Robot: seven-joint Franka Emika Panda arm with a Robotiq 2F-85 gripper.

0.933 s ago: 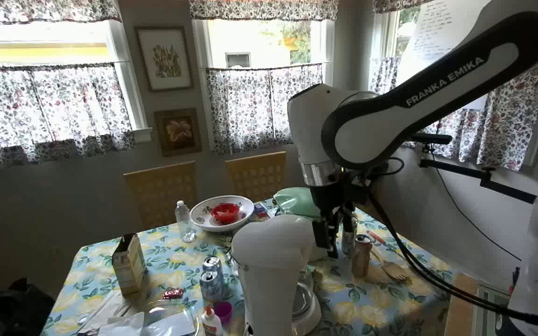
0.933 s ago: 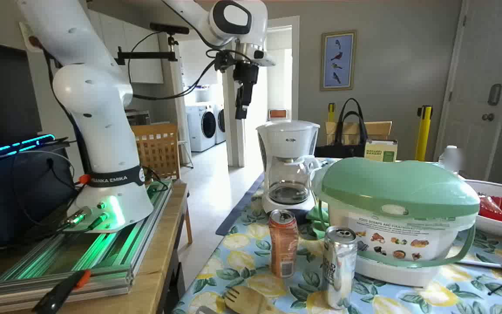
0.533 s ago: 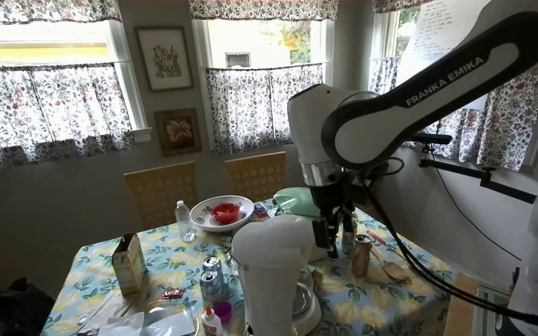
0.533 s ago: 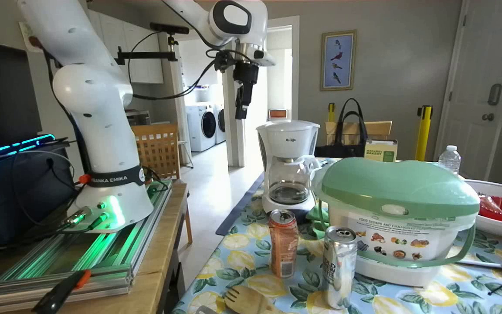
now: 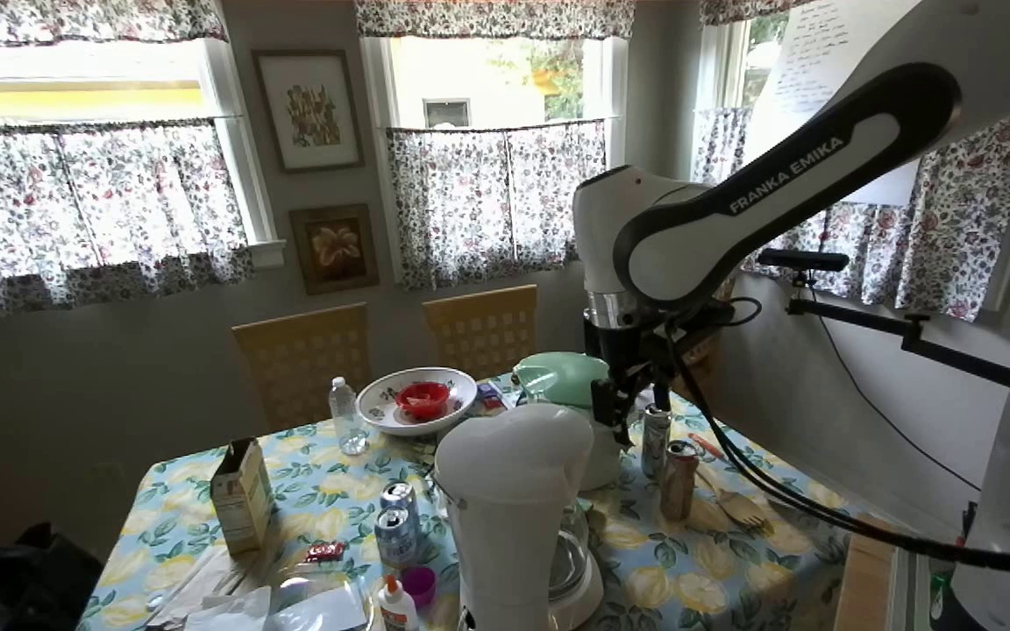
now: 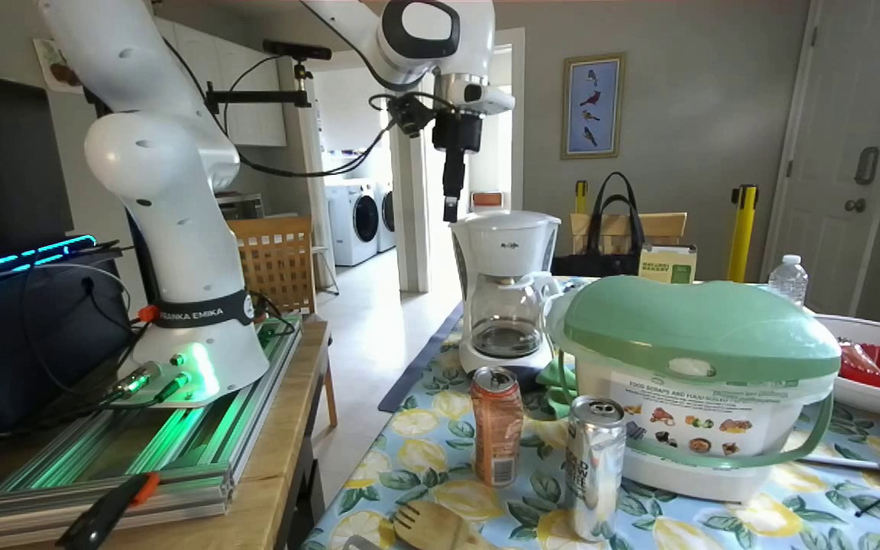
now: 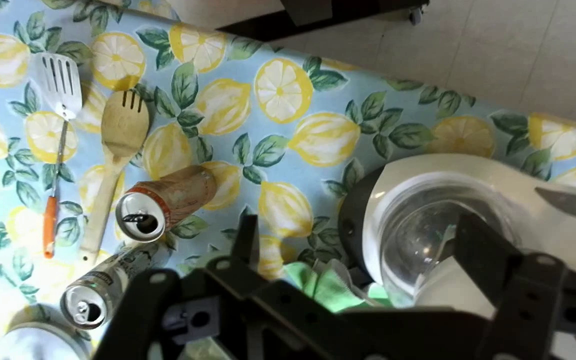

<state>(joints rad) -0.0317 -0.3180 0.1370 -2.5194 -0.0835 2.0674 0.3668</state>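
Wrist view: claw (image 7: 360, 232) is spread, wide gap between its two fingers (image 7: 245, 242). Lemon-print worktop (image 7: 293, 172), crumpled green cloth (image 7: 323, 287) and part of the coffee maker (image 6: 501, 256) show through that gap. Coffee maker is nearest: white, upright, lid on, just beside and below the claw. Its glass carafe (image 7: 418, 240) sits on the base, partly hidden under one finger. Both exterior views put the claw pointing down, tips near the lid; can't tell if they touch it.

Opposite side of the claw, wrist view: orange can (image 7: 173, 197) and silver can (image 7: 113, 282), both standing, close together, below finger level. Farther out from the claw, lying flat: wooden spork (image 7: 109, 175), then orange-handled slotted spatula (image 7: 60, 152).

Food-scraps bin (image 6: 696, 389), green lid on, stands lower than the claw and off to its side, visible in both exterior views.

Well apart from the claw, in an exterior view: white bowl (image 5: 378, 405) with a red dish (image 5: 423, 400) inside, clear water bottle (image 5: 347, 421) near it, carton (image 5: 242, 499), two more cans (image 5: 396, 539) near each other, orange-capped bottle (image 5: 395, 606) beside a purple cup (image 5: 419, 585).
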